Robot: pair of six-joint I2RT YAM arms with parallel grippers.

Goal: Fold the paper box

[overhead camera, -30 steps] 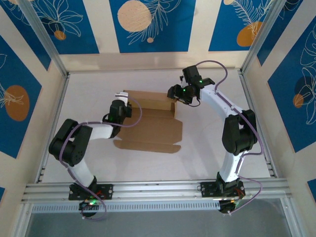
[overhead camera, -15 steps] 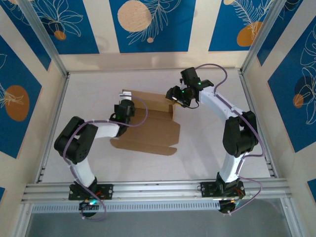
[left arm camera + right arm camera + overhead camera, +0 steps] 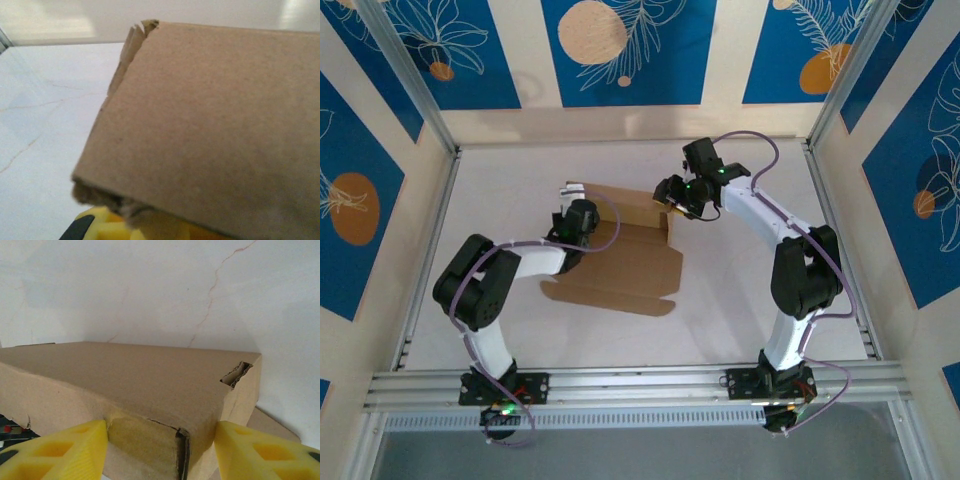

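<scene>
The paper box (image 3: 630, 265) is plain brown cardboard, partly folded, lying mid-table with its far wall raised. My left gripper (image 3: 576, 202) is at the box's far-left corner, shut on a cardboard flap. In the left wrist view that flap (image 3: 210, 110) spreads over the yellow fingers (image 3: 107, 227), hiding the tips of the gripper (image 3: 150, 227). My right gripper (image 3: 670, 195) is at the far-right corner. In the right wrist view, its jaws (image 3: 160, 450) straddle the folded corner of the box (image 3: 140, 375), and the yellow fingers (image 3: 60, 450) sit on either side of the cardboard.
White tabletop (image 3: 740, 300) surrounds the box, walled by blue-and-cream patterned panels (image 3: 620, 50). An aluminium rail (image 3: 640, 385) runs along the near edge by the arm bases.
My left gripper has turned in place, still with its flap. The flat front panel has slid left and skewed. The right gripper has shifted slightly nearer, still on the corner.
</scene>
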